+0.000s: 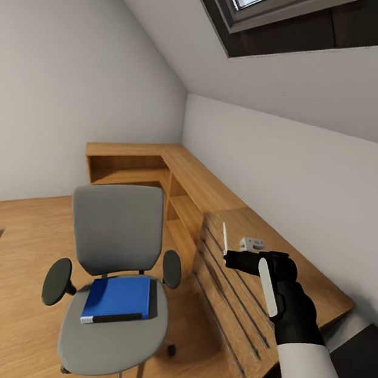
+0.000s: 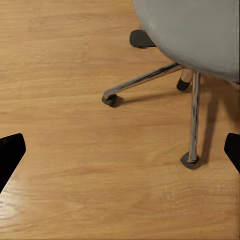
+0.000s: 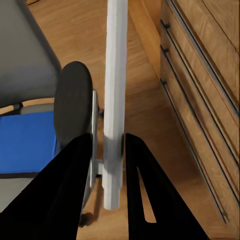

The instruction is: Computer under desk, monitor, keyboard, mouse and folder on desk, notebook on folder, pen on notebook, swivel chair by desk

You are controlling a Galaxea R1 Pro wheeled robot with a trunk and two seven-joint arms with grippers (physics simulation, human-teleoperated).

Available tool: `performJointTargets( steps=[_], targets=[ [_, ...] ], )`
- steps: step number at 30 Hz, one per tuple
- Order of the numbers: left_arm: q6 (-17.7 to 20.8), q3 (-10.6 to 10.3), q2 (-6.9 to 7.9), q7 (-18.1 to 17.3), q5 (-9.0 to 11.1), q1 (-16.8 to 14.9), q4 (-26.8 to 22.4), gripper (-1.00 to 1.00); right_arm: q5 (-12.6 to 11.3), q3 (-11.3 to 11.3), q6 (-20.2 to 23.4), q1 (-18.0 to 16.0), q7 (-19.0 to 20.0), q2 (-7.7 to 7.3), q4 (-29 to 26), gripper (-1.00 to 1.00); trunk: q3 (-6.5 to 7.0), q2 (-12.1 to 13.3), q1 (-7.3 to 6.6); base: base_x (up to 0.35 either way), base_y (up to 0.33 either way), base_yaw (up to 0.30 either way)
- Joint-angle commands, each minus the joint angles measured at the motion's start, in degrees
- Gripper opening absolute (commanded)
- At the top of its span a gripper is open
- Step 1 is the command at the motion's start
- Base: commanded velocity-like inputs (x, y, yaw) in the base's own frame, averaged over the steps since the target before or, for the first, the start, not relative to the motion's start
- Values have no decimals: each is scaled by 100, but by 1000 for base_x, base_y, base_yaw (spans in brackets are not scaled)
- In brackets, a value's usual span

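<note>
Your right arm is raised over the wooden drawer unit at right, forearm reaching fwd, right gripper clamped on the pen, which stands near upright. Right wrist cam shows both fingers pinching the pen's lower end. Left wrist cam shows the swivel chair's chrome base and casters on wood floor; left gripper spread wide, holding nothing. Folder lies on the swivel chair seat, near left of the unit.

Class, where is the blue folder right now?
In the head view, the folder lies flat on the swivel chair seat, between its armrests, left of the wooden drawer unit.
</note>
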Motion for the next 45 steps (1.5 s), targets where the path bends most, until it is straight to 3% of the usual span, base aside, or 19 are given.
performJointTargets(
  steps=[1,10,27,32,45],
  targets=[
    [-15,35,0,-45,7,-3,4,100,-57,9,26,-5,-47,-4,-1,-100,13,37,-22,0,0,-241],
    [-15,36,0,-43,12,-2,5,100,-46,2,55,-5,-56,-7,1,-100,178,398,-220,0,0,-251],
    [-28,27,9,-52,5,0,5,100,-47,-79,56,-5,-57,-26,0,-100,178,398,-220,0,0,-259],
    [-32,27,9,-52,5,-1,5,100,-43,-226,56,-5,-57,-35,1,-100,267,599,-330,0,0,-268],
    [-32,27,16,-52,10,0,5,100,-28,-260,53,-5,-69,-42,190,-100,501,1120,-615,0,0,-267]
  ],
)
